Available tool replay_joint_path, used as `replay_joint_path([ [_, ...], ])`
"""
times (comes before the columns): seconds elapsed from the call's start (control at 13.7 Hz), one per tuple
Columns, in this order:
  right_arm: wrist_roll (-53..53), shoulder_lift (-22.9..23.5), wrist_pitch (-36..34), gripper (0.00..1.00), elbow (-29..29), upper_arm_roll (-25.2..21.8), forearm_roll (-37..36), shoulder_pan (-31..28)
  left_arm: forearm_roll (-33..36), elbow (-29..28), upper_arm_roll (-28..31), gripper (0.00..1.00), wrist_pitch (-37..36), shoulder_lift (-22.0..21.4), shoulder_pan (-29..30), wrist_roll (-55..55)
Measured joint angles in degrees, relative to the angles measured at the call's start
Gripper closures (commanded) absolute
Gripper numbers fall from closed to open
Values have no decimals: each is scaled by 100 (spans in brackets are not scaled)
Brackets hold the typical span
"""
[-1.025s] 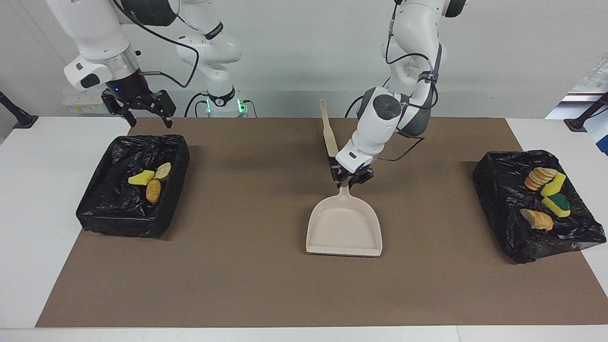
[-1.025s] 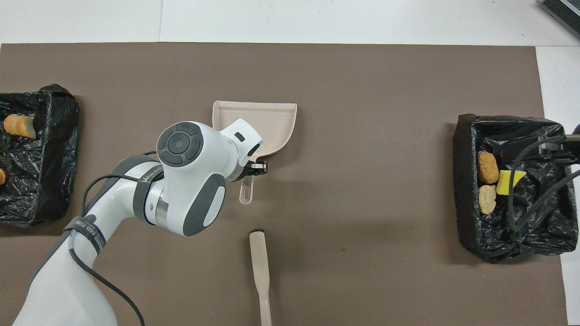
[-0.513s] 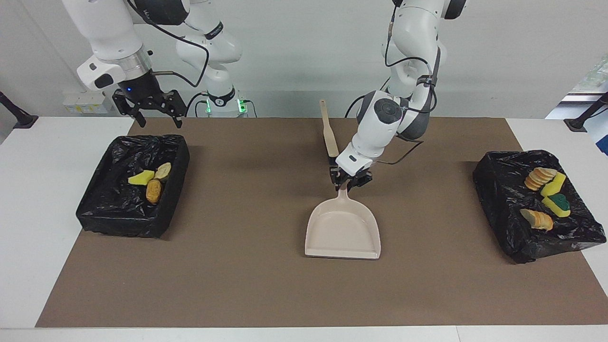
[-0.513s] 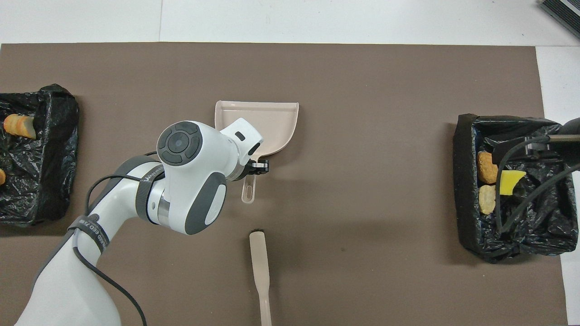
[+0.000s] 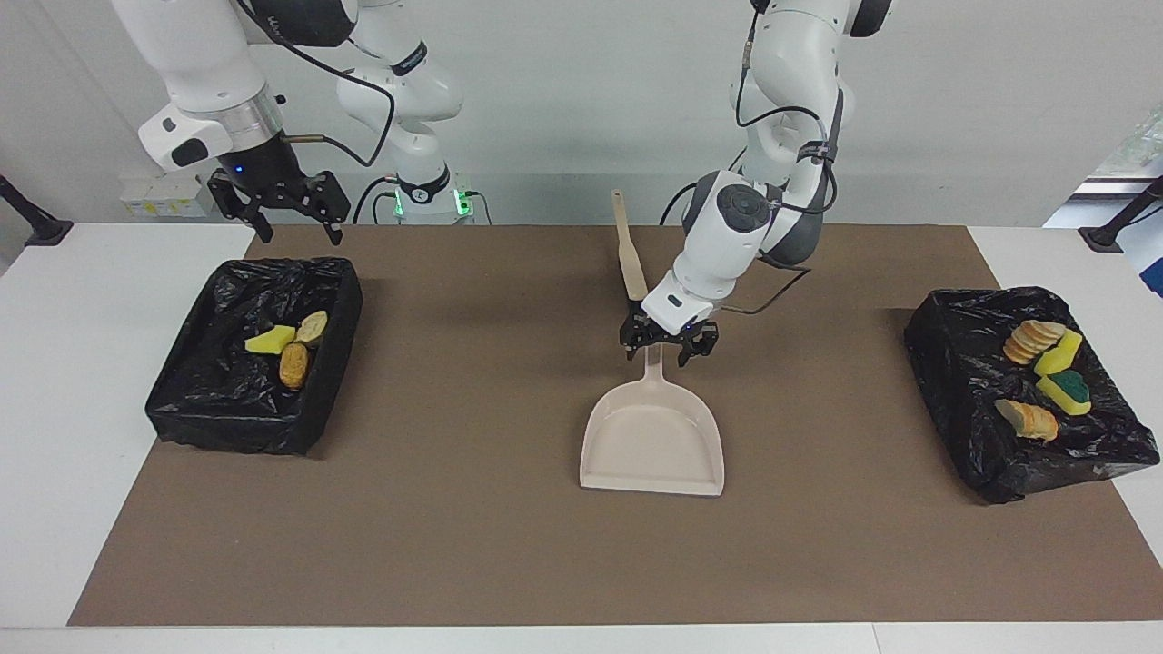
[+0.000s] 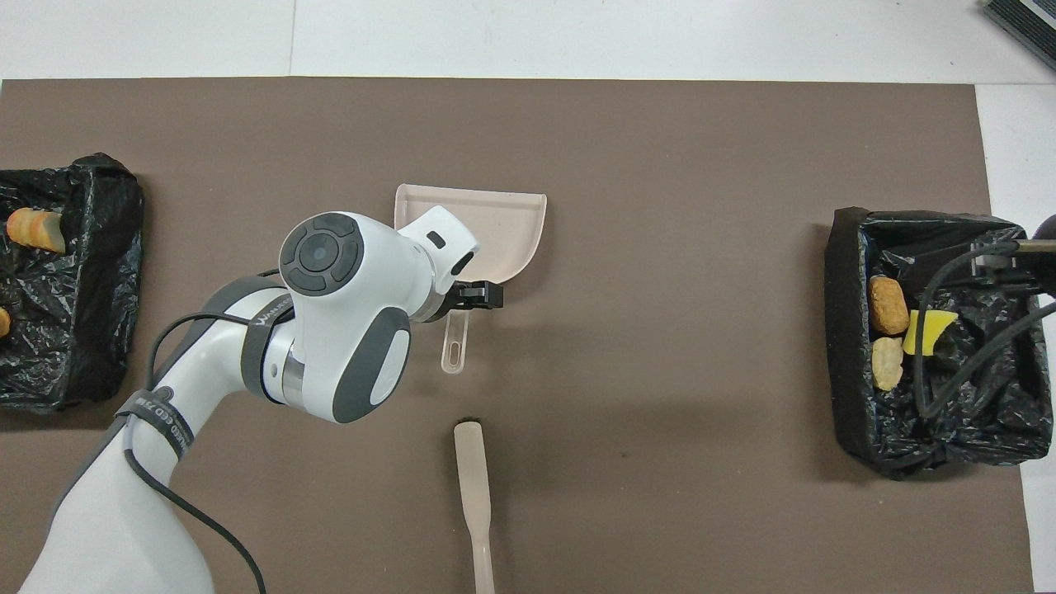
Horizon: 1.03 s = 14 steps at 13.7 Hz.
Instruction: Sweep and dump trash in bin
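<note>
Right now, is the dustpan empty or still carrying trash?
Empty. The dustpan lies flat on the mat showing only bare beige tray; the left gripper stands open over its handle.

bins: two black-bagged bins
trash scraps: seven, three in one bin, four in the other
sponge bits: three, one green-backed
bread-like pieces: four
dustpan: one
brush: one
robot arms: two
</note>
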Motion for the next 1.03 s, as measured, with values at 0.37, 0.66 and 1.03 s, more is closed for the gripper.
replay_joint_path([
  [0.37,0,46,-3,0,44,12,2,5,341,583,127,0,-1626,-644,410,7],
  [0.66,0,52,-3,0,47,18,2,17,568,792,151,0,-2773,-1286,1215,456],
  [1.03,-209,52,-43,0,43,18,2,38,936,820,170,0,-3165,-1562,2282,1859],
])
